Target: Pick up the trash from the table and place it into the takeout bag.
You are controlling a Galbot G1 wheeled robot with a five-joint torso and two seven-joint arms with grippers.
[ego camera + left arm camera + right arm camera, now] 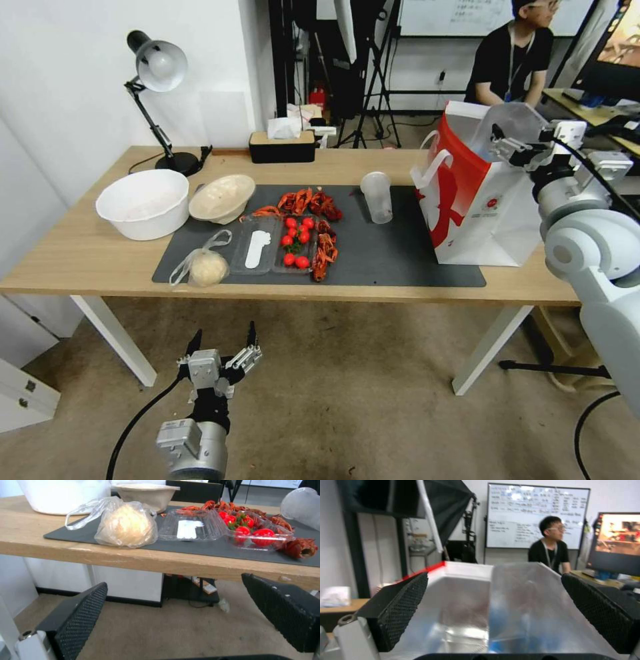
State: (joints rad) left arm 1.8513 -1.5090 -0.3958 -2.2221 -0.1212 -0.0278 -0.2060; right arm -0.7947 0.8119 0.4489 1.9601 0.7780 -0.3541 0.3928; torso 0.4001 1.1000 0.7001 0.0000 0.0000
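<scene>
Left gripper (223, 343) low, fingers spread; right gripper (510, 148) raised, fingers apart.

white takeout bag (490, 220) with red side panels, dark grey mat (393, 257), light-wood table (73, 257), red tomatoes (295, 240)

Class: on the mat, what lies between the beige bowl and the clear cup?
In the head view, a heap of red crayfish shells lies between the bowl and the cup.

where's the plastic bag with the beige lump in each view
Head view: clear plastic bag at the dark mat's front left corner.
Left wrist view: bag on the same mat corner.
Right wrist view: not in it.
Shared landmark: clear tray beside it.
</scene>
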